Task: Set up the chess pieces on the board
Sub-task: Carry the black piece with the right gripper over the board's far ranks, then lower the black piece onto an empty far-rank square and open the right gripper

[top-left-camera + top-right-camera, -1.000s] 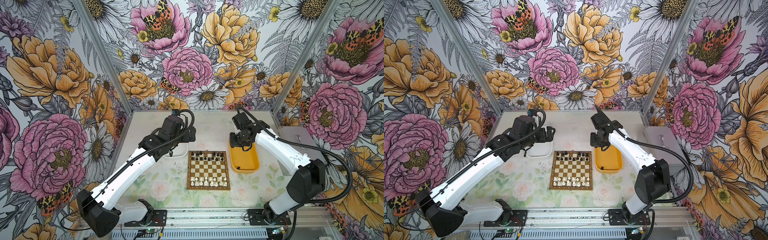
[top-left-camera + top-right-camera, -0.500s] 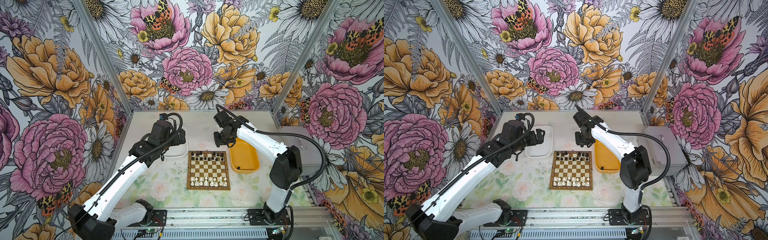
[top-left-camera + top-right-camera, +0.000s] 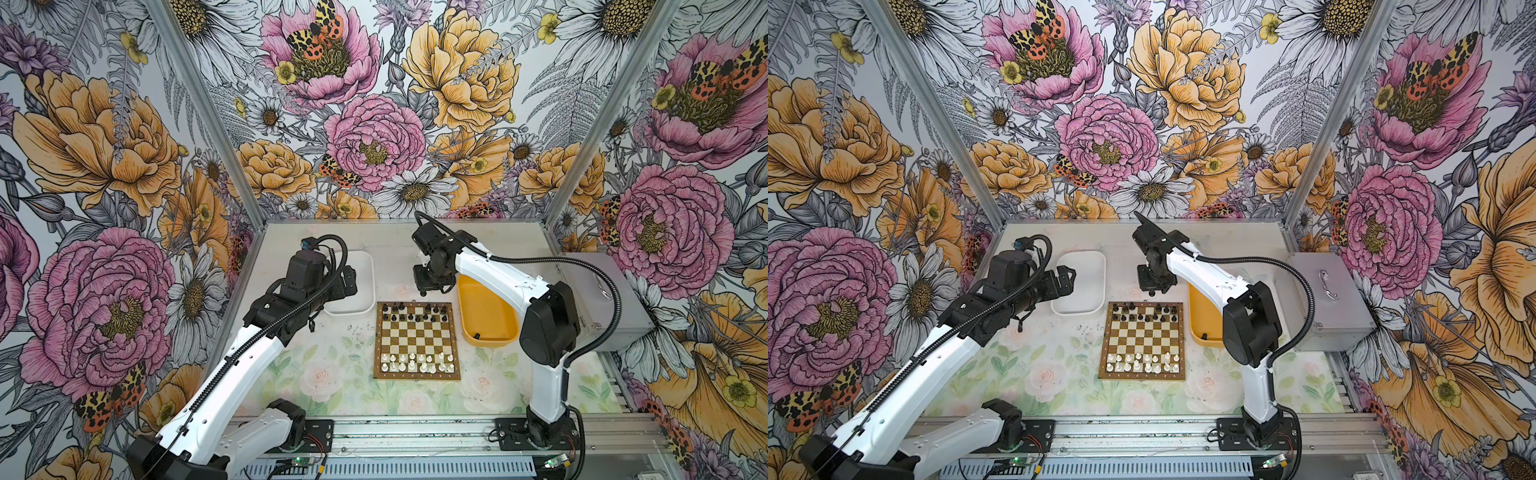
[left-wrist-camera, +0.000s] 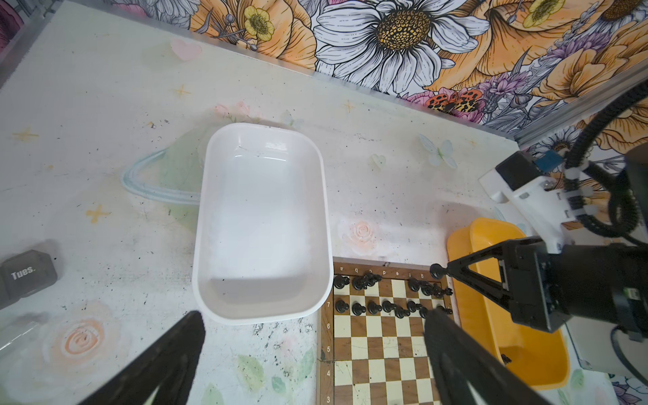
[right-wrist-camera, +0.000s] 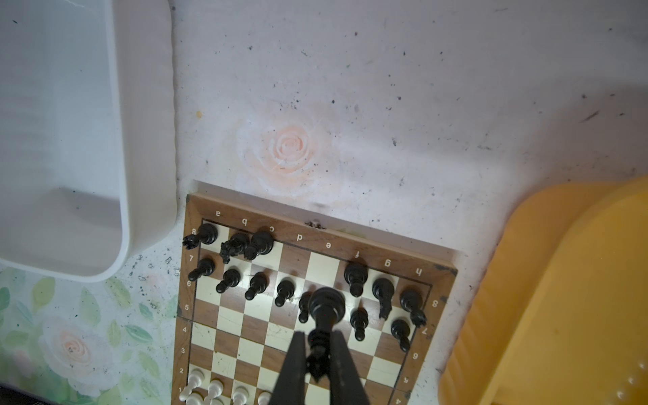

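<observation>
Emptiness in the white tray [image 4: 263,224] left of the board [image 3: 417,340] leaves our left jaws idle, spread wide above it. Over the board's far edge our right jaws clamp a black piece [image 5: 326,305] head-up, bound, we judge, for the back-row gap.

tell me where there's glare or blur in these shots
Left wrist view: glare on the far wall of the white tray, left hand soft. Right wrist view: right hand, shut on a black piece, and the yellow tray blurred, the board sharper. Both top views: even light, chess pieces tiny.
</observation>
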Robot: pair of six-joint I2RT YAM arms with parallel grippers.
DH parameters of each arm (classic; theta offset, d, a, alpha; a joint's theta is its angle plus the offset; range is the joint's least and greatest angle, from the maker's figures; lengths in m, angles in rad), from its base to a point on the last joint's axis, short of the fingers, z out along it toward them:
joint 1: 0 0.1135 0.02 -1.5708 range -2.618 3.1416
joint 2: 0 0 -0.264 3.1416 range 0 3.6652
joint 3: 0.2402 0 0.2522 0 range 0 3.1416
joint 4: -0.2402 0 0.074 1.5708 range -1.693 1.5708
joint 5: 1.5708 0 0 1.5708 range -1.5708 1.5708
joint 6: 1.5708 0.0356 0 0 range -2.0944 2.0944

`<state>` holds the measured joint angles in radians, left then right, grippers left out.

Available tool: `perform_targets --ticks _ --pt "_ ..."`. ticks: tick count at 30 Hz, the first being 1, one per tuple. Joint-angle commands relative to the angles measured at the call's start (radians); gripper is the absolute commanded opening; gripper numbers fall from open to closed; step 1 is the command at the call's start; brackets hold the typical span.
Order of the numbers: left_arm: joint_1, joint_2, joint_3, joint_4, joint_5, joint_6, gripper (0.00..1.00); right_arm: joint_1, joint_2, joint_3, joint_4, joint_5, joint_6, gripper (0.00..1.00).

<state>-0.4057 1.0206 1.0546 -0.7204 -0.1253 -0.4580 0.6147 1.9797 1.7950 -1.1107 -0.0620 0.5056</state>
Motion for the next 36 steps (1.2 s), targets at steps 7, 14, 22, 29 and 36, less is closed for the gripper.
perform_targets --ticks 7,14,22,29,36 --pt "0.039 -0.033 -0.016 -0.022 0.046 -0.002 0.99 0.032 0.069 0.051 -0.003 -0.018 -0.012 0.08" --pt "0.045 -0.044 -0.013 -0.030 0.047 -0.001 0.99 0.048 0.105 0.061 -0.003 -0.027 -0.018 0.09" --pt "0.047 -0.051 -0.016 -0.033 0.046 -0.007 0.99 0.056 0.138 0.050 -0.001 -0.027 -0.028 0.09" --pt "0.047 -0.050 -0.013 -0.032 0.039 -0.010 0.99 0.056 0.159 0.047 -0.001 -0.030 -0.033 0.09" --pt "0.047 -0.039 -0.005 -0.033 0.037 -0.007 0.99 0.056 0.187 0.058 0.003 -0.040 -0.036 0.09"
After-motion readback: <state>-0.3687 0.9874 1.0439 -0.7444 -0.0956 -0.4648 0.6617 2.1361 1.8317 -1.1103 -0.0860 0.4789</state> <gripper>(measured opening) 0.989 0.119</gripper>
